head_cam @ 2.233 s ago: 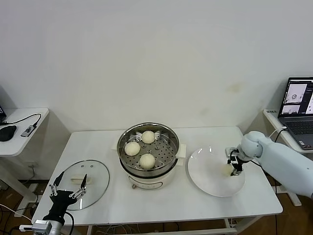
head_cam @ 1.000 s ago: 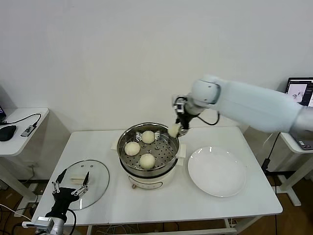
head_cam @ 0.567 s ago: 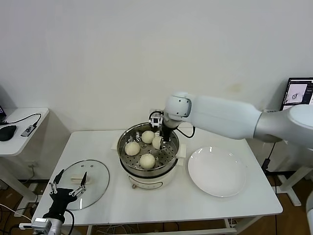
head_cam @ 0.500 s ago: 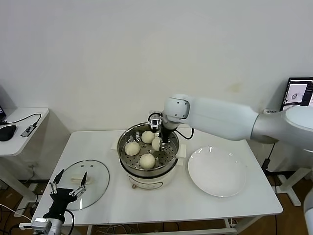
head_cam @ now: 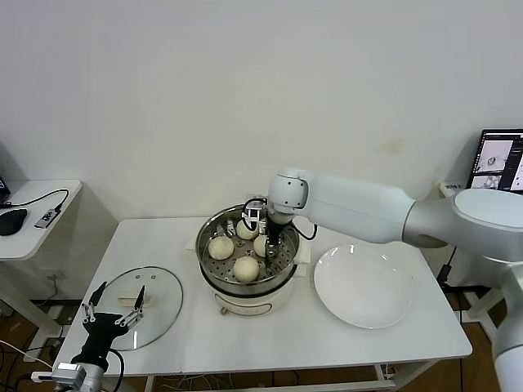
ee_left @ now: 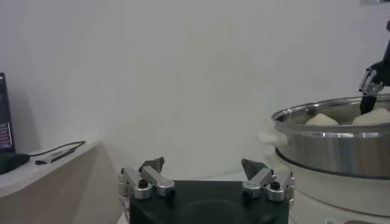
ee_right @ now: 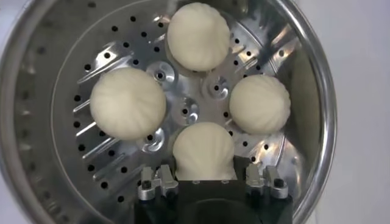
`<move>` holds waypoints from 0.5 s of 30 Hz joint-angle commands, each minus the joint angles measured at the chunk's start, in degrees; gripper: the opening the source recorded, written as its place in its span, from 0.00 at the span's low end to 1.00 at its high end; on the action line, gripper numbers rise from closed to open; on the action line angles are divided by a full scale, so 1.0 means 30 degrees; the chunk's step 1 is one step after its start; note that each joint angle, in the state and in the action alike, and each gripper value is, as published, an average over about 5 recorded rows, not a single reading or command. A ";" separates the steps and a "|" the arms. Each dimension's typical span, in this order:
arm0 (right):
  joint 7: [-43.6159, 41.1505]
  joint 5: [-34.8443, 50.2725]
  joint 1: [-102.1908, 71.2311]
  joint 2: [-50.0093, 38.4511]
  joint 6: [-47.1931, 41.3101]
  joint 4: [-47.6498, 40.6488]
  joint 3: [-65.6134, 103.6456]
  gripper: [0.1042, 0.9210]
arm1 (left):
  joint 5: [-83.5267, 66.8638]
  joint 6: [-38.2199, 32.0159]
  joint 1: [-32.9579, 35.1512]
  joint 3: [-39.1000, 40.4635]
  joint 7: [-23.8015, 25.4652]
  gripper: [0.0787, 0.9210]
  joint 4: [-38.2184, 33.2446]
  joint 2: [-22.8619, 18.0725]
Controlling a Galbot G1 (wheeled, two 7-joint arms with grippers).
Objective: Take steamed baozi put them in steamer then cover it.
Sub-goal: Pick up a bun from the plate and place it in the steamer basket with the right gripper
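Head view: no label or writing can be read on anything; the laptop (head_cam: 497, 160) screen at my far right is too small to make out. A white tabletop (head_cam: 270, 331) stands against a bare white wall, a side desk with a mouse (head_cam: 11, 220) to my left. My right end effector (head_cam: 264, 238) reaches into the steamer (head_cam: 248, 282), its fingers closed on one steamed baozi (ee_right: 203, 150) set on the perforated tray; three others (ee_right: 127, 103) lie around it. An empty white plate (head_cam: 362, 287) sits beside the steamer. My left end effector (head_cam: 114, 310) hangs wide open and empty above the cover (head_cam: 155, 302), which lies on the tabletop.
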 commanded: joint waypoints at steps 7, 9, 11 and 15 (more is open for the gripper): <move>0.0334 -0.0243 -0.0281 -0.0301 -0.0158 0.0298 0.0393 0.65 | 0.0024 0.0016 -0.0061 0.0061 0.0003 0.88 0.0056 -0.0064; 0.0316 -0.0232 -0.0163 -0.0566 -0.0171 0.0610 0.0525 0.71 | 0.0031 0.0024 -0.0052 0.0063 0.0005 0.88 0.0055 -0.0063; 0.0251 -0.0155 0.0050 -0.0978 -0.0175 0.1109 0.0677 0.78 | 0.0032 0.0031 -0.0045 0.0054 0.0006 0.88 0.0052 -0.0056; 0.0373 0.0126 0.0419 -0.2213 -0.0171 0.2496 0.1094 0.87 | 0.0028 0.0042 -0.0065 0.0037 0.0006 0.88 0.0075 -0.0034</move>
